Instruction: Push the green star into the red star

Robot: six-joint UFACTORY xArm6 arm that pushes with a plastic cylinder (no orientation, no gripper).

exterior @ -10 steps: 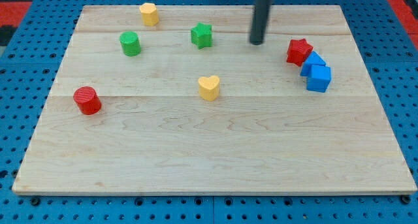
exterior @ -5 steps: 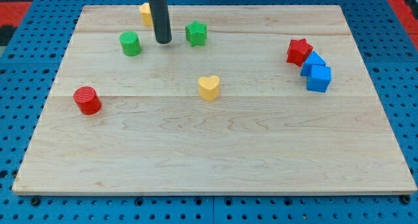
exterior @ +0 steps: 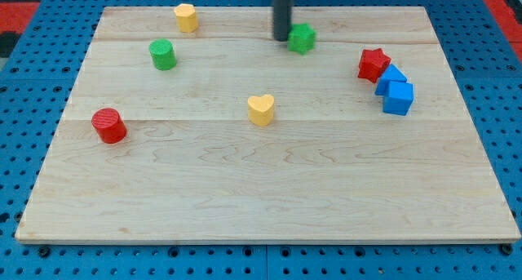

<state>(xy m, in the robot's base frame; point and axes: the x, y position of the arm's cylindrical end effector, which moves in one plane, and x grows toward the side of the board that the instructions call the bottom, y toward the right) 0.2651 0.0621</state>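
Note:
The green star [exterior: 302, 37] lies near the view's top, right of the middle of the wooden board [exterior: 261, 190]. My tip [exterior: 281, 39] touches its left side. The red star [exterior: 373, 64] lies farther right and slightly lower, apart from the green star. It touches a blue block [exterior: 391, 78] on its lower right.
A second blue block [exterior: 399, 98] sits just below the first. A yellow heart [exterior: 261, 109] lies near the board's middle. A green cylinder [exterior: 163, 54] and a yellow block [exterior: 186, 17] are at the upper left. A red cylinder [exterior: 108, 125] is at the left.
My tip swung left past the green star, then came back right against its left side. The green star has moved right, toward the red star. Other blocks have not moved.

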